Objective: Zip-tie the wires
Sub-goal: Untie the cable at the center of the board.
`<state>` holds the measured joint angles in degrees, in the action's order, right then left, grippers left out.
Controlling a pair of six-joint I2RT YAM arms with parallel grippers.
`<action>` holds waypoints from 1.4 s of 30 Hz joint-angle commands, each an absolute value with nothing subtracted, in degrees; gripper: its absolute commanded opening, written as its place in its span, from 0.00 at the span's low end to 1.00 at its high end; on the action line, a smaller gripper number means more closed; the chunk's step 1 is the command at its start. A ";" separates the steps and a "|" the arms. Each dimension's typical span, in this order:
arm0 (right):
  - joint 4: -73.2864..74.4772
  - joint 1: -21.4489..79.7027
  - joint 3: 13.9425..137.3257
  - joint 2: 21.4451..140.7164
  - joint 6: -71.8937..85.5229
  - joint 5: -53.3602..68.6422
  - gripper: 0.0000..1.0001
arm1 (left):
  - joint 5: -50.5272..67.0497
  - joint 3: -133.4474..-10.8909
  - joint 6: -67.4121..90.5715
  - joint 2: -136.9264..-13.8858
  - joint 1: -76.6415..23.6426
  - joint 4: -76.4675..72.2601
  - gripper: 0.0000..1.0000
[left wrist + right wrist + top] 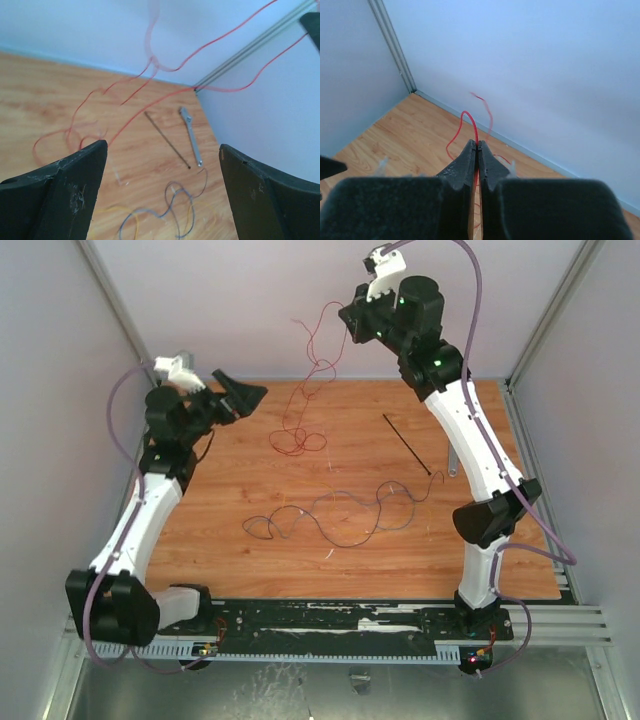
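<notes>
Left wall (50,440): a plain pale panel that runs close along the outer side of the left arm, so there is little room on that side.
Left gripper (238,398): it is over the far left of the table with its jaws spread wide and nothing between them. It points toward the middle.
Table (230,570): an orange-brown wood-grain board closed in by pale walls on the left, far and right sides, with a metal rail (570,618) along the near edge. The widest open stretches of wood are at the near left and along the near edge.
Wires (300,436): very thin and loose. The red strands rise from a small tangle left of centre, go up past the far edge and end in the right gripper. The purplish-grey strands lie flat in long waves across the near middle, well apart from the left gripper.
Zip tie (407,444): a thin, straight black strip lying flat on the wood right of centre. It slants from far-left to near-right, and its near end is close to the end of the grey strands.
Wrench (191,136): a slim silver tool just right of the zip tie, partly hidden under the right arm in the top view.
Right gripper (477,146): it is lifted high at the far wall, right of centre, with its fingers pressed together on a red strand of the wires.
Right wall (600,440): pale, with the right arm standing near it.
</notes>
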<state>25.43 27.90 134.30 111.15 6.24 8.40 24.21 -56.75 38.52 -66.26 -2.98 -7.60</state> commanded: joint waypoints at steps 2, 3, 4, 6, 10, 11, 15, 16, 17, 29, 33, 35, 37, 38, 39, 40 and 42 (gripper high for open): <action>27.76 27.28 133.71 111.89 2.92 11.53 0.00 | 18.21 -69.67 29.85 -76.56 -11.38 -12.05 0.98; 27.97 27.31 133.59 111.67 2.95 11.93 0.00 | 16.40 -72.08 27.96 -78.59 -13.63 -11.55 0.98; 28.22 27.25 133.53 111.55 3.09 12.07 0.00 | 14.54 -74.15 26.64 -80.34 -14.99 -11.36 0.98; 28.67 27.27 133.42 111.18 3.29 12.65 0.00 | 12.17 -77.10 24.19 -83.42 -17.23 -12.22 0.98; 29.05 27.29 132.59 109.92 3.99 14.65 0.00 | 8.90 -81.69 20.21 -89.00 -21.16 -12.96 0.98; 29.01 27.33 132.03 109.52 4.12 15.10 0.00 | 7.76 -82.86 19.52 -90.23 -21.99 -12.93 0.98; 28.77 27.38 129.52 107.32 4.74 16.25 0.00 | 4.38 -87.21 17.83 -95.57 -23.90 -12.28 0.98; 28.79 27.36 128.87 106.75 4.81 16.37 0.00 | 4.13 -88.15 17.77 -96.82 -24.17 -12.35 0.98; 28.82 27.35 127.97 106.00 4.83 16.49 0.00 | 4.01 -89.02 17.68 -97.91 -24.37 -12.58 0.97; 30.67 27.34 120.58 98.11 5.66 16.55 0.00 | -2.57 -91.25 18.55 -104.60 -24.52 -19.02 0.87; 30.81 27.41 117.44 95.56 6.44 17.28 0.00 | -3.70 -90.76 18.59 -104.94 -24.52 -21.60 0.59; 30.07 27.43 115.29 93.94 6.59 16.88 0.00 | -4.37 -90.44 18.65 -104.91 -24.52 -22.57 0.40; 30.12 27.34 113.96 92.79 6.59 15.80 0.00 | -5.29 -90.20 18.32 -104.77 -24.48 -22.76 0.26; 30.45 27.35 113.69 92.18 6.59 15.19 0.00 | -5.60 -90.22 18.02 -104.77 -24.42 -22.53 0.21; 30.82 27.34 113.50 91.86 6.45 14.26 0.00 | -5.95 -90.19 17.73 -104.57 -24.24 -22.09 0.19; 31.25 27.33 113.34 91.41 6.42 13.18 0.00 | -6.16 -90.11 17.50 -104.46 -24.05 -21.66 0.18; 31.81 27.21 112.98 90.42 6.42 10.28 0.00 | -6.33 -89.10 17.40 -103.87 -23.41 -21.08 0.16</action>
<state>30.68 27.62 113.71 93.41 5.85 15.16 -4.32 -89.03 18.68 -104.75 -24.14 -19.51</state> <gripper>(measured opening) 0.009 0.175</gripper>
